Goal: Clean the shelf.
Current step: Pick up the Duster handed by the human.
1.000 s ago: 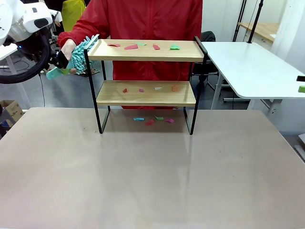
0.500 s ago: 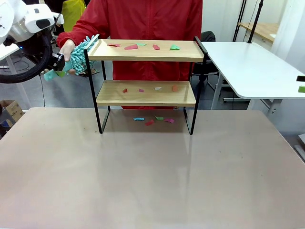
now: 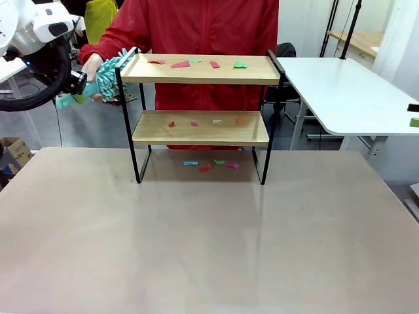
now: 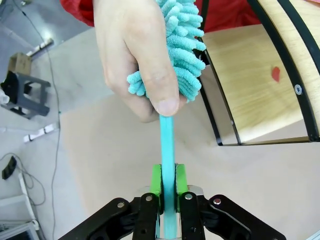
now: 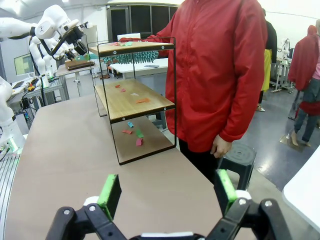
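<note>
The shelf stands at the far middle of the table, with coloured paper scraps on its top board, its lower board and the tabletop beneath. Left of its top board, my left gripper is shut on the thin teal handle of a fluffy teal duster. In the left wrist view the green pads clamp the handle, and a person's hand holds the duster head beside the shelf. My right gripper is open and holds nothing, well away from the shelf.
A person in a red jacket stands right behind the shelf. The beige table is bare in front of it. A white table sits at the far right, and a dark stool is near the person.
My left gripper and the duster's handle have shifted slightly to the left. The person's hand stays on the duster head.
</note>
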`<state>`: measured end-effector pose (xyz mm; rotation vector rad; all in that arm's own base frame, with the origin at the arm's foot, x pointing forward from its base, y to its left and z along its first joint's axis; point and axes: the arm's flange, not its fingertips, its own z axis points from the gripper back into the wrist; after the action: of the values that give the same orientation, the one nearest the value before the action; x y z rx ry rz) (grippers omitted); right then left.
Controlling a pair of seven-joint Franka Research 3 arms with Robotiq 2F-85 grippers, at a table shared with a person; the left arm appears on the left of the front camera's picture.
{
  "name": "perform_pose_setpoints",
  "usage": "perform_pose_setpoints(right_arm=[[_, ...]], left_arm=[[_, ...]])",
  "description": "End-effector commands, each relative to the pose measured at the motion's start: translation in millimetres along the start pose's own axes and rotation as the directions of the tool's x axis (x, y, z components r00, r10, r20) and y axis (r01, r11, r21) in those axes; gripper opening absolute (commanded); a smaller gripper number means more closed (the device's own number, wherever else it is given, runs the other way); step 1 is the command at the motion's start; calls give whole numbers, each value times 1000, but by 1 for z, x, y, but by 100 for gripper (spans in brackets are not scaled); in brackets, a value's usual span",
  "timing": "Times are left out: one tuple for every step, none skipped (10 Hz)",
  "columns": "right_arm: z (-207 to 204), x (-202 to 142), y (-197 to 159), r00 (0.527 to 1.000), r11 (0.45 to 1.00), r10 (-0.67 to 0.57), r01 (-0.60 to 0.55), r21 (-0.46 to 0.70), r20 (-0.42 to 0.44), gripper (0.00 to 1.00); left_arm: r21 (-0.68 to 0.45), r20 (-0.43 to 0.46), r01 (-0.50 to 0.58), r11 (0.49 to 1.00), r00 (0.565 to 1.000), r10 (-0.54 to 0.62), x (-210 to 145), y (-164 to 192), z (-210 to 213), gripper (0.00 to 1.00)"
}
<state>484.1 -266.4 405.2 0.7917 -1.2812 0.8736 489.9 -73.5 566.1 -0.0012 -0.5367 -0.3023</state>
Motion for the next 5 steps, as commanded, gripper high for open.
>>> perform_pose_setpoints(right_arm=[[-1,4,1,1000,1000,7,-7,1,0,100],[-1,4,1,1000,1000,7,-7,1,0,100],[-1,4,1,1000,1000,7,-7,1,0,100],[-1,4,1,1000,1000,7,-7,1,0,100],[-1,4,1,1000,1000,7,-7,1,0,100]], left_arm=[[47,40,-42,998,998,40,5,2,3,0],[0,0,0,1000,1000,0,0,0,0,0],[0,0,0,1000,1000,0,0,0,0,0],[0,0,0,1000,1000,0,0,0,0,0],[0,0,0,1000,1000,0,0,0,0,0]])
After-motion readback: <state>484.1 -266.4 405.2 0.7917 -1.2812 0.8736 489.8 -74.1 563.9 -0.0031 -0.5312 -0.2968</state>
